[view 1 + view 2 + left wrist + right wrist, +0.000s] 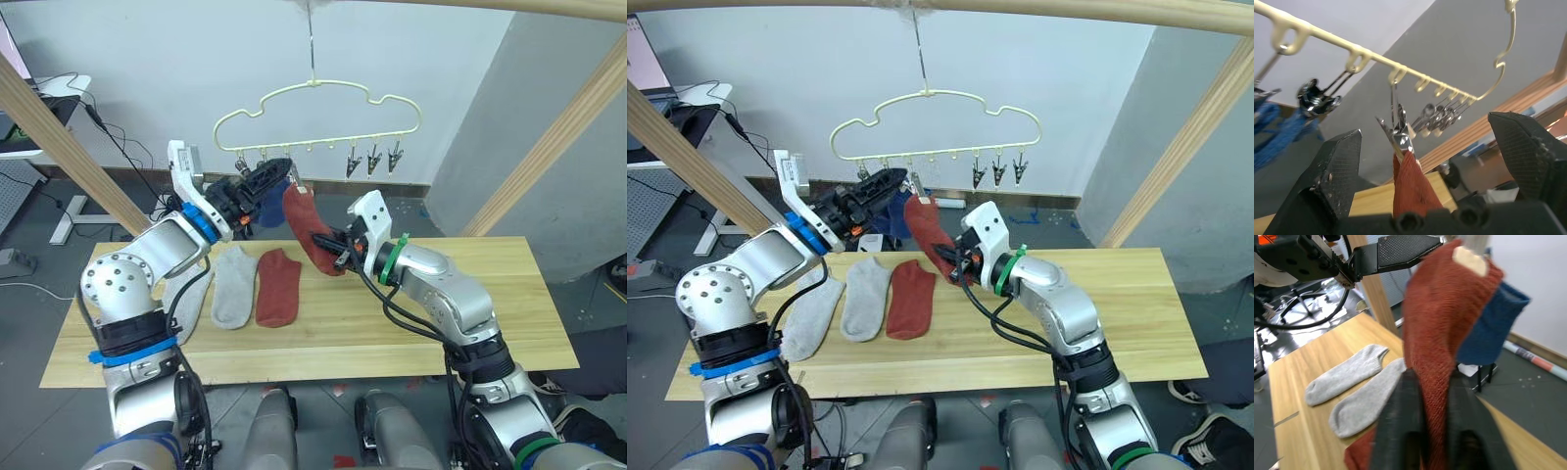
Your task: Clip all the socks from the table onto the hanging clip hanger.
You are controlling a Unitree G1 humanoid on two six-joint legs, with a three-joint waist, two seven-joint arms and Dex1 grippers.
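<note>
Under the round wooden pole frame (pixel 69 147), the thin pale-yellow wire clip hanger (pixel 318 108) with its cloud outline hangs by its top hook. A rust-red knit ankle sock (pixel 306 230) hangs from one of its small grey metal clips (pixel 1396 132); the left wrist view shows the clip's tip seated on the sock's top edge. Blue sock fabric (pixel 1278 132) hangs at the neighbouring clips, partly hidden behind the left gripper (pixel 274 178).

Left gripper: raised just beside the clip, fingers (pixel 1334 171) spread wide on either side of it, holding nothing. Right gripper (pixel 338 250): fingers closed on the lower part of the hanging red sock, drawing it taut towards the counter.

On the long pale plank counter (pixel 490 313) lie two light grey socks (pixel 235 284) and a second rust-red sock (pixel 279 287), side by side, untouched.

Step in hand, as judged: clipping the first red sock, at the point of confirming the clip's bite. Three clips at the hanger's right end hang empty (pixel 372 162).

Next move calls for: right fingers to open without tugging the sock out of the clip, both arms to back clear of the hanger without swinging it, then one gripper to go down for a sock on the counter.
</note>
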